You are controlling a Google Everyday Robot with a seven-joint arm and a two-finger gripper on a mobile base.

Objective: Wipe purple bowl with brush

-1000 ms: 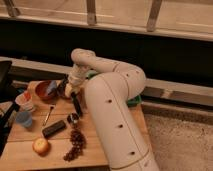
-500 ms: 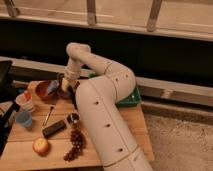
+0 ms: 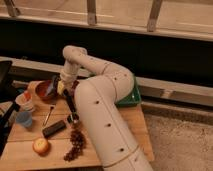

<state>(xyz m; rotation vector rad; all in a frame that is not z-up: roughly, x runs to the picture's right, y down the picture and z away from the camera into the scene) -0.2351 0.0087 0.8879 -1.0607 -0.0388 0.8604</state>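
Gripper point(image 3: 61, 86) sits by my orange-brown round bowl point(image 3: 45, 90), over the long black-handled brush point(image 3: 70, 106); can't tell jaw state.

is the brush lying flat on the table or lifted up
Cannot tell. The brush slants from the gripper beside the orange-brown bowl toward the table; contact unclear.
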